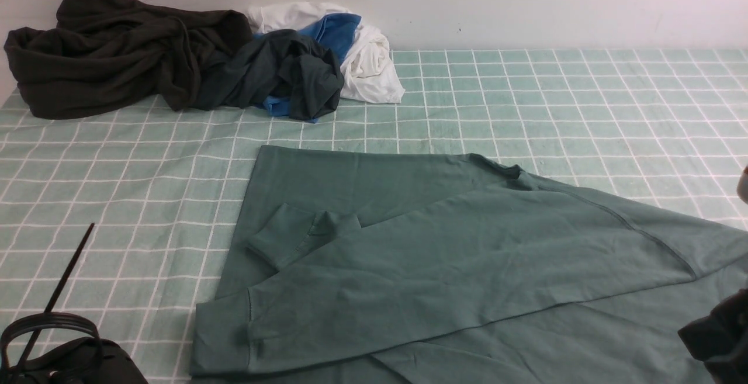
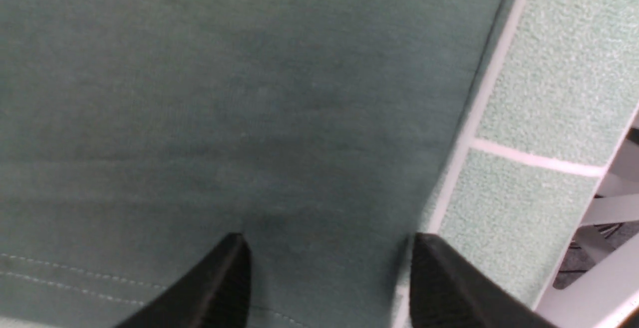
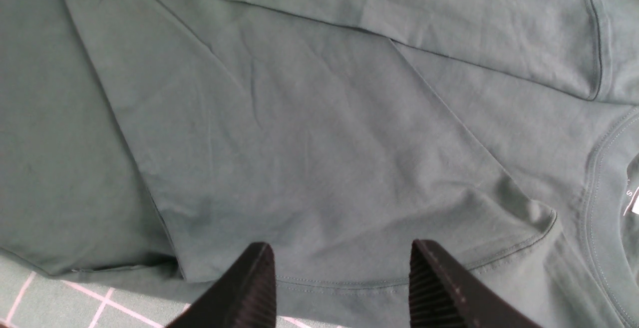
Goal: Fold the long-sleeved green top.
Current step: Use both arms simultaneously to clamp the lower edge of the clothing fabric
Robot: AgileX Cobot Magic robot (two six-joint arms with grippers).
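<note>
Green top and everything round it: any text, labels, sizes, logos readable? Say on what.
"S": printed at the inner neck of the green top, right wrist view.
White patch beside it: cut off at the picture's edge, nothing readable.
No other text seen, front view or left wrist view.

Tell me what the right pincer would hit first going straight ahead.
Probably the green top: the right pincer stands open over its cloth near a stitched seam, though how far above is unclear.
</note>
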